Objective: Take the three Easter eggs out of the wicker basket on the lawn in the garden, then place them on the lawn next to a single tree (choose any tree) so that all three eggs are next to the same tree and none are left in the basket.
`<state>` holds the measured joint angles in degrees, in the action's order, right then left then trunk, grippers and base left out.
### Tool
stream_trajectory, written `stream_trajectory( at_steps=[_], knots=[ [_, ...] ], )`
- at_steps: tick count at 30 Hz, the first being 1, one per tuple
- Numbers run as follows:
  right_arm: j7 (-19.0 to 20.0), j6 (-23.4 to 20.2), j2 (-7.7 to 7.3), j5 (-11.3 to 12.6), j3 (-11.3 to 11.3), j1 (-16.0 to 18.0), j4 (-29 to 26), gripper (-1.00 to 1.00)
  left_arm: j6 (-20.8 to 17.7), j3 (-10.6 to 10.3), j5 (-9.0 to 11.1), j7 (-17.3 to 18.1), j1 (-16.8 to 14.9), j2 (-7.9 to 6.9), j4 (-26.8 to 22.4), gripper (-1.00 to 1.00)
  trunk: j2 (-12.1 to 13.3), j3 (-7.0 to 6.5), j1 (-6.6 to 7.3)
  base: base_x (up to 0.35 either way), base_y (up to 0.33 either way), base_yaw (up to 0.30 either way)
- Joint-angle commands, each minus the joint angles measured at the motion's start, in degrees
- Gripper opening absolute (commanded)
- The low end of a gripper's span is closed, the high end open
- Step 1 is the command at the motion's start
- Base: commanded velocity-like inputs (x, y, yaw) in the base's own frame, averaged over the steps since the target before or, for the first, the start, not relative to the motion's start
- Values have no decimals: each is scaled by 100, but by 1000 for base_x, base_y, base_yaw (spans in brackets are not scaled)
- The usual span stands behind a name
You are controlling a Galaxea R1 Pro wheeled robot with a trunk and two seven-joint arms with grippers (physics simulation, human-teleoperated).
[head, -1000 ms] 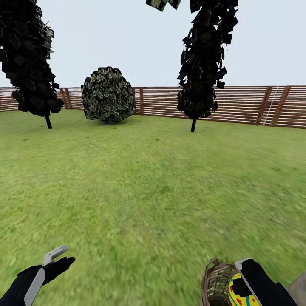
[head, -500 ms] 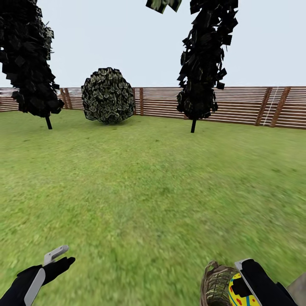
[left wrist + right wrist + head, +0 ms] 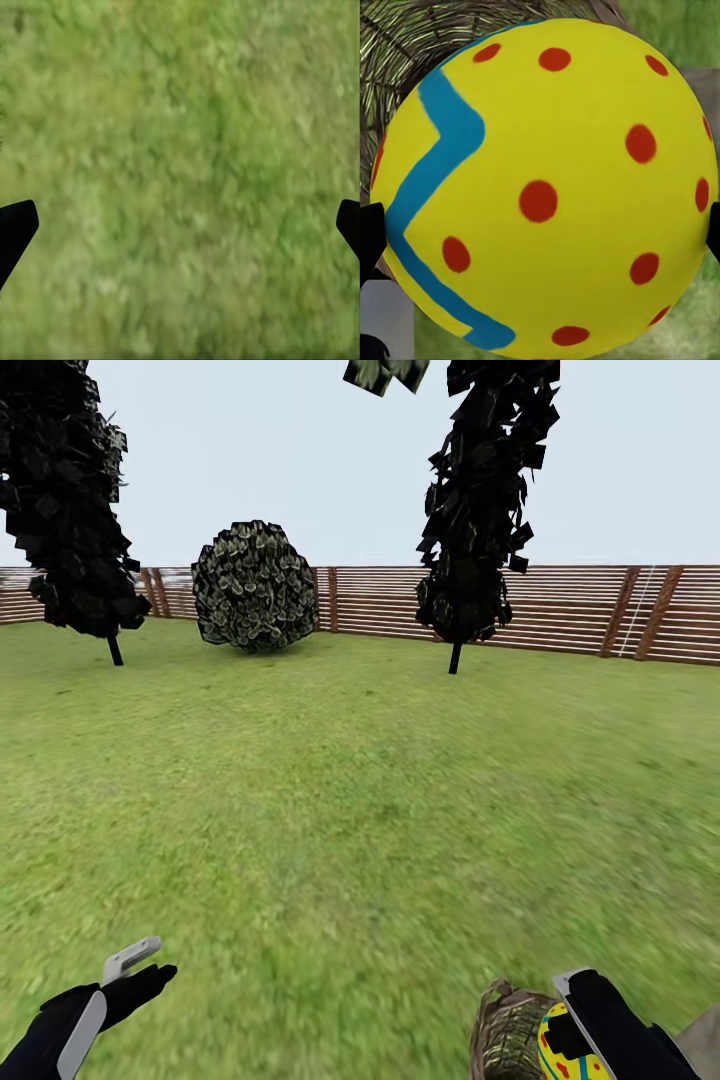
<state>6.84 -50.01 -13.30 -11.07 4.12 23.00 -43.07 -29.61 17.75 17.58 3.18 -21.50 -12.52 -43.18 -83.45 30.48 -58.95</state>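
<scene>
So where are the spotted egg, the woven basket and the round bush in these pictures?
Easter egg (image 3: 547, 195): right wrist view, middle of its yellow shell.
Wicker basket (image 3: 508, 1028): head view, its woven side wall.
Round bush (image 3: 254, 586): head view, centre of its foliage.

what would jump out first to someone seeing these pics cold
Most striking is the Easter egg, bright yellow with red dots and a blue zigzag, sitting between the right gripper fingertips with the wicker basket just behind it, at the head view's lower right. Next, the wide green lawn runs back to two dark narrow trees, a round bush and a slatted wooden fence.
</scene>
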Motion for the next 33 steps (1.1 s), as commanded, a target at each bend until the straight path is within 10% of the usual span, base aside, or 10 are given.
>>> stream_trajectory(
  at_steps=[1,33],
  knots=[
    [54,-26,-6,-62,18,3,-6,-100,-30,22,7,18,-3,0,-6,100,-4,6,0,0,0,0],
    [54,-26,1,-62,19,3,-8,-100,-36,27,0,32,-3,-14,3,100,-4,6,0,63,295,0]
  ],
)
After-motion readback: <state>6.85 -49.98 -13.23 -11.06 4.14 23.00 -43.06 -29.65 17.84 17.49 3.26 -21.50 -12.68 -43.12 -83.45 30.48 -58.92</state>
